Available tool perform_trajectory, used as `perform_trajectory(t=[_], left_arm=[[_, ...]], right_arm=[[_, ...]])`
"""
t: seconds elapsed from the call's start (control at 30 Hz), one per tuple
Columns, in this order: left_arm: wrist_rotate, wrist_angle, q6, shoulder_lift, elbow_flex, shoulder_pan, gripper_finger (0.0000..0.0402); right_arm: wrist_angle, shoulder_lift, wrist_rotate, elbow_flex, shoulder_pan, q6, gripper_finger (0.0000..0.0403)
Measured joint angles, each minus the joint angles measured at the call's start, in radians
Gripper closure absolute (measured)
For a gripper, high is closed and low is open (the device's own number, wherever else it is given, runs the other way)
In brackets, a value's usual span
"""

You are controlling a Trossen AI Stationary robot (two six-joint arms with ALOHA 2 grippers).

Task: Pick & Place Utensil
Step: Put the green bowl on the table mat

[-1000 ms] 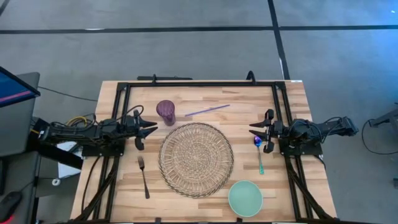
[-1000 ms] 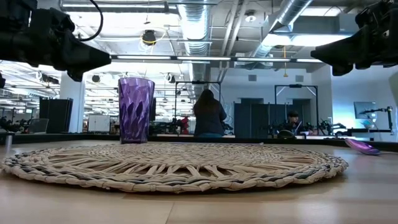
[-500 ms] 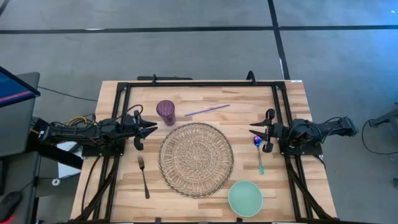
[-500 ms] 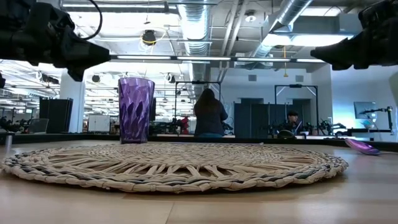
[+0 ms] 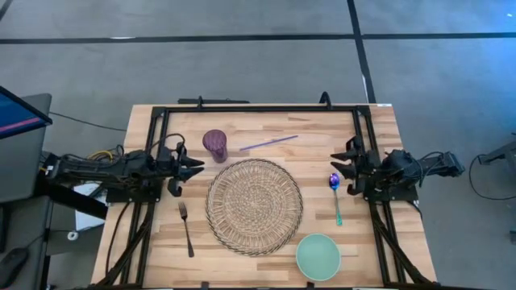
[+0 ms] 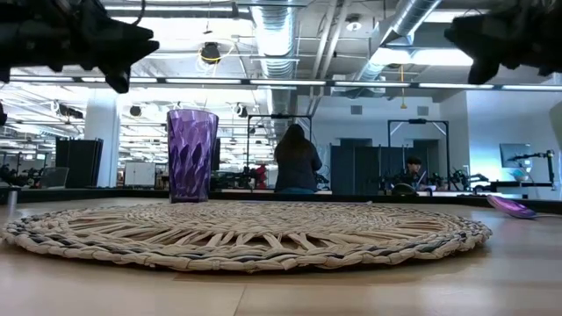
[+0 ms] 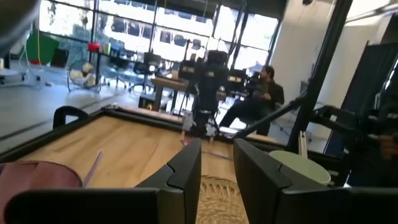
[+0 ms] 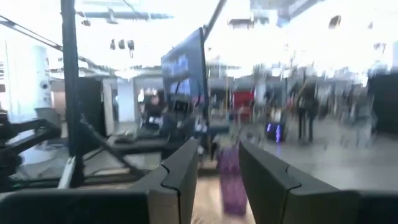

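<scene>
Mint-green bowl [image 5: 318, 256] sits nearest, right of the fork [image 5: 186, 228]. The woven placemat [image 5: 254, 206] is mid-table, the blue-headed spoon [image 5: 335, 196] lying to its right. Beside it, the right gripper [image 5: 338, 163] hovers, fingers slightly parted, empty. The left gripper [image 5: 198, 166] hovers likewise, near the purple cup [image 5: 214, 145].

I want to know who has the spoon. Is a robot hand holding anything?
Nothing. Both the left gripper and right gripper are empty; the spoon lies on the table.
</scene>
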Motion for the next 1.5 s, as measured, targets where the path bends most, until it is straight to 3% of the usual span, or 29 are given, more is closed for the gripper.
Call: perform_trajectory(t=[0.23, 0.4, 0.67, 0.8, 0.97, 1.17, 1.3, 1.5], left_arm=[[0.081, -0.002, 0.026, 0.268, 0.179, -0.019, 0.0307], [0.081, -0.008, 0.084, 0.442, 0.275, -0.050, 0.0307], [0.081, -0.009, 0.145, 0.614, 0.352, -0.073, 0.0307], [0.039, -0.008, 0.193, 0.634, 0.361, -0.073, 0.0307], [0.002, -0.003, 0.195, 0.629, 0.361, -0.073, 0.0307], [0.000, 0.007, 0.196, 0.625, 0.361, -0.073, 0.0307], [-0.001, 0.008, 0.195, 0.625, 0.361, -0.073, 0.0307], [-0.001, 0.022, 0.195, 0.625, 0.361, -0.073, 0.0307]], right_arm=[[0.044, 0.001, 0.011, 0.000, -0.002, -0.122, 0.0291], [0.134, 0.000, 0.038, 0.001, -0.002, -0.257, 0.0291], [0.144, 0.001, -0.006, 0.001, 0.002, -0.177, 0.0289], [0.204, 0.041, -0.133, 0.003, 0.002, -0.142, 0.0272], [0.258, 0.218, -0.212, 0.069, 0.003, -0.070, 0.0241], [0.255, 0.579, -0.209, 0.249, 0.011, -0.012, 0.0223], [0.060, 0.769, -0.209, 0.420, 0.054, -0.017, 0.0222], [-0.269, 0.995, -0.208, 0.673, 0.146, 0.234, 0.0222]])
